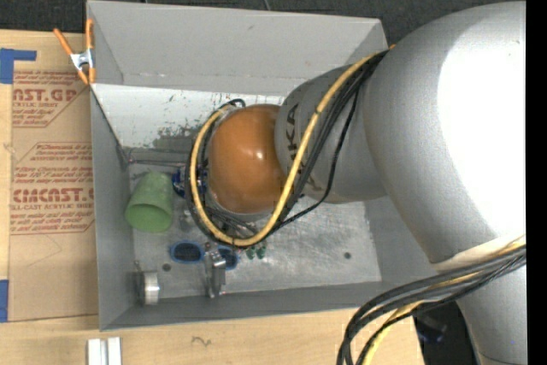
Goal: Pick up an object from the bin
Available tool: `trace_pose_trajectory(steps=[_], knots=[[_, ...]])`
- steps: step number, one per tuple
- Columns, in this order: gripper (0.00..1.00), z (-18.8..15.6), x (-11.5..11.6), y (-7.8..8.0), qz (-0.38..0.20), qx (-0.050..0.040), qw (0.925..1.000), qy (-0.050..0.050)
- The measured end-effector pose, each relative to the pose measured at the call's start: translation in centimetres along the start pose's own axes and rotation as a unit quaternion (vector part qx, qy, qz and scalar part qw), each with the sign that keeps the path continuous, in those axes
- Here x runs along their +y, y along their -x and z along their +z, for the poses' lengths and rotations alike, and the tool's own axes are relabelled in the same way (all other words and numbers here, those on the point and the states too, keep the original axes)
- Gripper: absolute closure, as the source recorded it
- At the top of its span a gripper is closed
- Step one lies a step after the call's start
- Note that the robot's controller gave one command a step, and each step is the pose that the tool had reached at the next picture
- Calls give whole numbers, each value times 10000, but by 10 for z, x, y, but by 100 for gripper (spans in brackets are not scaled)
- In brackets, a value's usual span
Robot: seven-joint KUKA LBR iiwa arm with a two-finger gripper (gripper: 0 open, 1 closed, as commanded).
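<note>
Metal-grey, the gripper (214, 271) hangs low by the front wall of the bin (239, 47); open or closed, I cannot tell. A blue ring (184, 252) lies just beside it, 1 green cup (151, 203) and 1 silver cylinder (148, 287) farther off. Probably the approach step; next it must centre over the ring.

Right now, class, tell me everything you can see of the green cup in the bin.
The green cup is pale, plain, plastic by its look. It tapers, lying on its side on the bin floor, wider end towards the lower left. It sits in the bin's left part, close to the left wall, just left of the arm's orange cover. Whether it touches either cannot be told.
</note>
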State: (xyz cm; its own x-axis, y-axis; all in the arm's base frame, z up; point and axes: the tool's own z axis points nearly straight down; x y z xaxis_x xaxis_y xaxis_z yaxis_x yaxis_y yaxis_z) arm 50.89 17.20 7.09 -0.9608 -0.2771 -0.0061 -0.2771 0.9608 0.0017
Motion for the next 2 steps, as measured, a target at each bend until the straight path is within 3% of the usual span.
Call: trace_pose_trajectory(steps=[1, 2], knots=[[100, 0, 0, 0, 6, 0, 10000, 3], [100, -155, -29, 8, -273, -21, 9996, -12]])
